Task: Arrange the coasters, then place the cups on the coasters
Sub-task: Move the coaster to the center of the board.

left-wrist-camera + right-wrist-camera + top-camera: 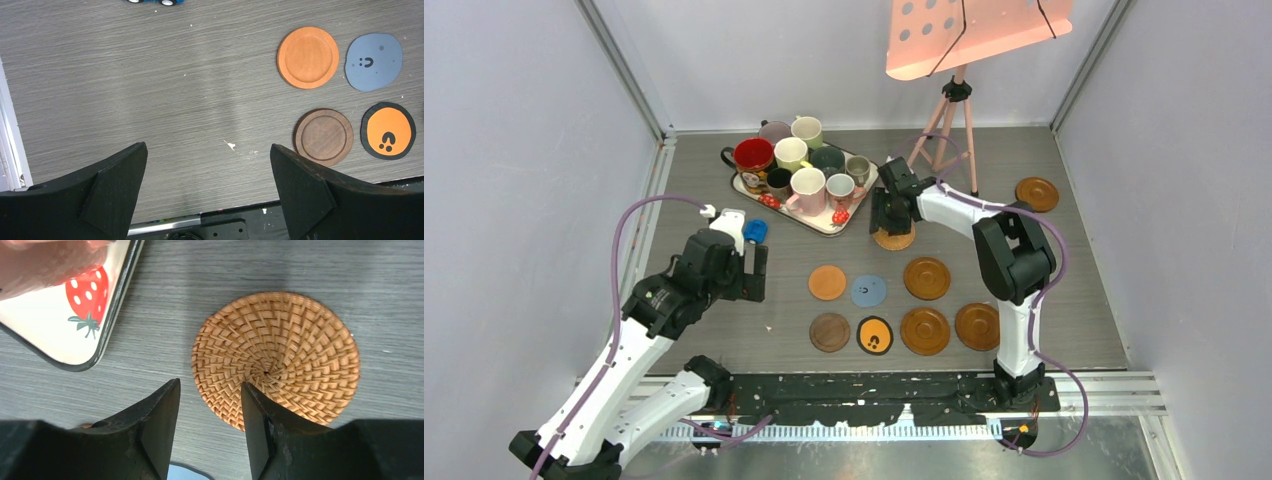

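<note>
Woven rattan coaster (275,360) lies flat on the table (1084,300), just beside the corner of the strawberry tray (55,340). The right gripper (209,390) hangs over the coaster's edge, released: its jaws are partly apart and 1 finger stands clear of the rim. 7 other coasters (926,278) sit in 2 rows toward the table's near edge, and 1 brown coaster (1037,193) lies near the far right edge. The cups (807,190) all stand on the tray. The left gripper (207,165) is spread wide above the table's left side, grasping nothing.
</note>
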